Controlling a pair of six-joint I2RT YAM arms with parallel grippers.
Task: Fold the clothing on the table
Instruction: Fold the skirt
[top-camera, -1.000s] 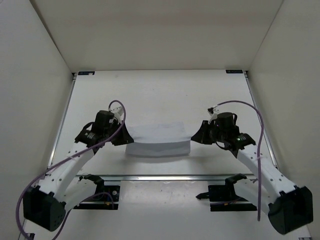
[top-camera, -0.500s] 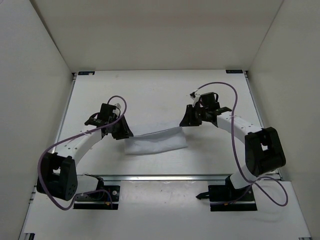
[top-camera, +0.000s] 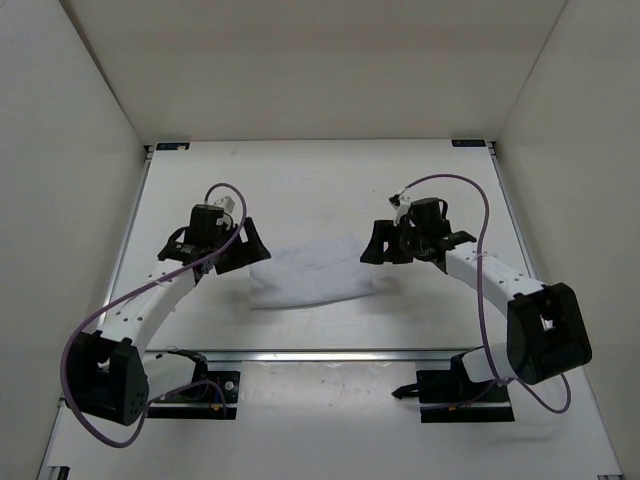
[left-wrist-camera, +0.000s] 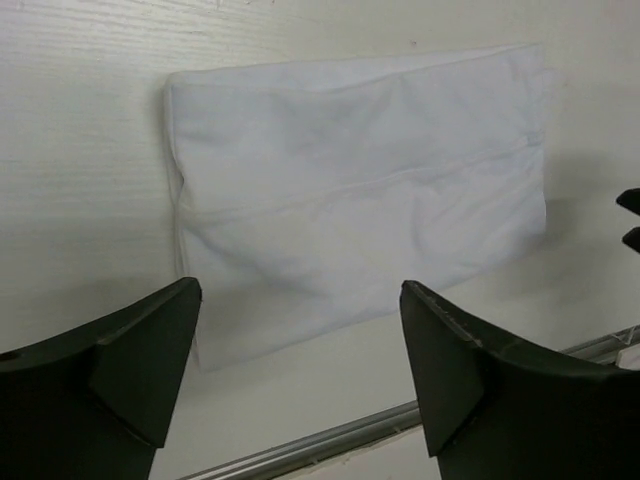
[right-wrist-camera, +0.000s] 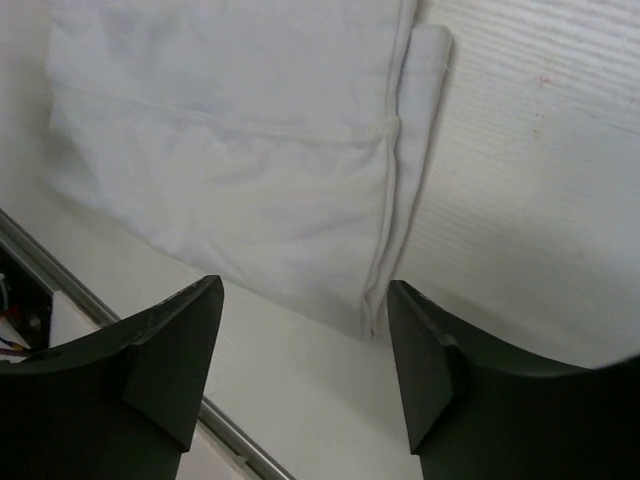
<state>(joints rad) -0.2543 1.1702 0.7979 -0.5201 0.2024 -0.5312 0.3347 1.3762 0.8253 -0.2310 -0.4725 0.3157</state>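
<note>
The white clothing (top-camera: 312, 272) lies folded in a flat rectangle on the white table (top-camera: 320, 185), a little in front of the middle. The left wrist view shows the clothing (left-wrist-camera: 360, 190) whole, and the right wrist view shows the clothing (right-wrist-camera: 250, 150) with its layered right edge. My left gripper (top-camera: 243, 248) hovers at the cloth's left end, open, nothing between its fingers (left-wrist-camera: 140, 350). At the cloth's right end my right gripper (top-camera: 375, 243) is open and empty too, its fingers (right-wrist-camera: 440, 360) apart above the table.
A metal rail (top-camera: 330, 354) runs along the table's near edge, seen also as the rail (left-wrist-camera: 330, 440) in the left wrist view. Off-white walls (top-camera: 70, 180) close in the left, right and back. Small dark brackets (top-camera: 172, 146) mark the far corners.
Both grippers held the cloth's ends and carried them toward the back over the cloth; now both have opened and let go, and the clothing lies flat.
</note>
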